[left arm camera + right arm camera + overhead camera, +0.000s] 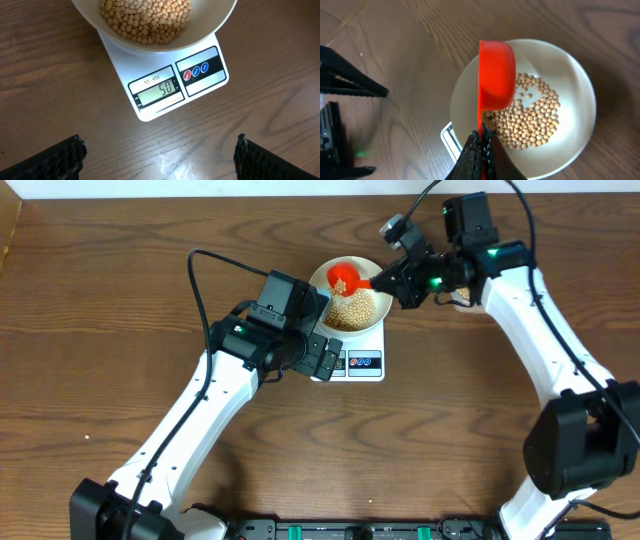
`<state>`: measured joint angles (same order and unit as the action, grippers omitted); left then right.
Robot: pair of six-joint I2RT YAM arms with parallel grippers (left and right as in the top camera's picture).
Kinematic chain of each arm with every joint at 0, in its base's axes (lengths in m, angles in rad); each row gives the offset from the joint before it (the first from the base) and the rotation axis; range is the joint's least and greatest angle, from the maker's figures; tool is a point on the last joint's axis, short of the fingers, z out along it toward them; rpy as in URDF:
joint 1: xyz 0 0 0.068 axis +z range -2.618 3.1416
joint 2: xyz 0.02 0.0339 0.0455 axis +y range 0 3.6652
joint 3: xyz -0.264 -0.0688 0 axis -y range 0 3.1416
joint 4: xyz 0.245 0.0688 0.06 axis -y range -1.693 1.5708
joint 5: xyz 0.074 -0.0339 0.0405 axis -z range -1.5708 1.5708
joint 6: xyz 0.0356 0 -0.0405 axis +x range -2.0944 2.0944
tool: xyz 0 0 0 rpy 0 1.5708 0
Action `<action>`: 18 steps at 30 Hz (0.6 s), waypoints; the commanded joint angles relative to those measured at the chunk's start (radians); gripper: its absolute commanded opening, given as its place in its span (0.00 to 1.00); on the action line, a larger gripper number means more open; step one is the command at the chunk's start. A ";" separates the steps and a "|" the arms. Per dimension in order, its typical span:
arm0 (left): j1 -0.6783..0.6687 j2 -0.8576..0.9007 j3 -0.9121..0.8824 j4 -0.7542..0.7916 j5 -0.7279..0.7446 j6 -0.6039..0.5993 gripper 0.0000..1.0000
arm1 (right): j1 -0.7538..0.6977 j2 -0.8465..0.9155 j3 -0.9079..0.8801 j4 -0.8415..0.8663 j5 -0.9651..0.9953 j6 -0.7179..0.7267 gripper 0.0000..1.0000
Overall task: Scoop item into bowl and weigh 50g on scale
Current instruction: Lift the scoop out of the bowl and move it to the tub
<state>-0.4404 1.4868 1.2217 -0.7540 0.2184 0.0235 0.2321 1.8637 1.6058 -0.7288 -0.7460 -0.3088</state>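
Observation:
The white bowl (322, 277) stands on the white scale (366, 364) and holds a pile of tan beans (352, 310). In the left wrist view the scale (200, 87) reads 50, below the bowl (212, 27) and the beans (145, 17). My right gripper (385, 280) is shut on the handle of a red scoop (345, 278), which hangs tipped on its side over the bowl's far-left part. The right wrist view shows this scoop (496, 75) above the beans (532, 120), the bowl (582, 95) and my right gripper (482, 150). My left gripper (160, 155) is open and empty over the front part of the scale.
Both arms reach in from the front corners and meet at the scale. A black cable (200, 280) loops over the table behind the left arm. A black rail (360, 530) runs along the front edge. The table's far edge (200, 198) lies close behind the bowl.

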 commanded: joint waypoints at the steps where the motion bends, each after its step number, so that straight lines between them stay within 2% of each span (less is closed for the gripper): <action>1: 0.002 0.010 -0.010 -0.001 -0.010 0.002 0.96 | -0.031 -0.035 -0.003 0.000 -0.080 0.019 0.01; 18: 0.002 0.010 -0.010 -0.001 -0.010 0.002 0.96 | -0.084 -0.035 -0.003 0.000 -0.151 0.047 0.01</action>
<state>-0.4404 1.4868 1.2217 -0.7540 0.2184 0.0235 0.1509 1.8538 1.6058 -0.7288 -0.8619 -0.2722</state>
